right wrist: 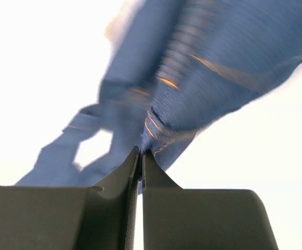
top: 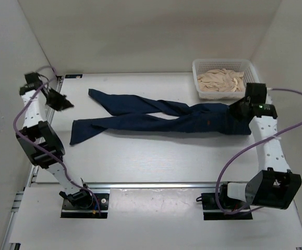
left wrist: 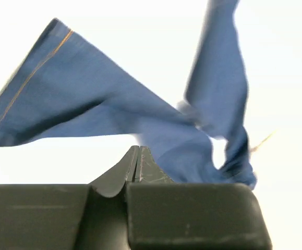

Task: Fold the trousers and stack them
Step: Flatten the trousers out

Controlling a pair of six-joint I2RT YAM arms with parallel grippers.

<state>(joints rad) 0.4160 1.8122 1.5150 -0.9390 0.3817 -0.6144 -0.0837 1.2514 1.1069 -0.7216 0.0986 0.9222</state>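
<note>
The trousers (top: 156, 117), dark navy denim, lie across the table with the legs touching midway. The leg ends point left and the waist lies at the right. My right gripper (top: 238, 111) is at the waist end. In the right wrist view it (right wrist: 141, 152) is shut on a stitched fold of the trousers (right wrist: 203, 67). My left gripper (top: 61, 102) is left of the leg ends, apart from them. In the left wrist view it (left wrist: 139, 148) is shut and empty, with the trouser legs (left wrist: 88, 104) lying beyond it.
A white basket (top: 202, 66) holding beige cloth (top: 221, 82) stands at the back right, just behind the right gripper. White walls close in the table at the left, back and right. A metal rail (top: 156, 184) runs along the near edge.
</note>
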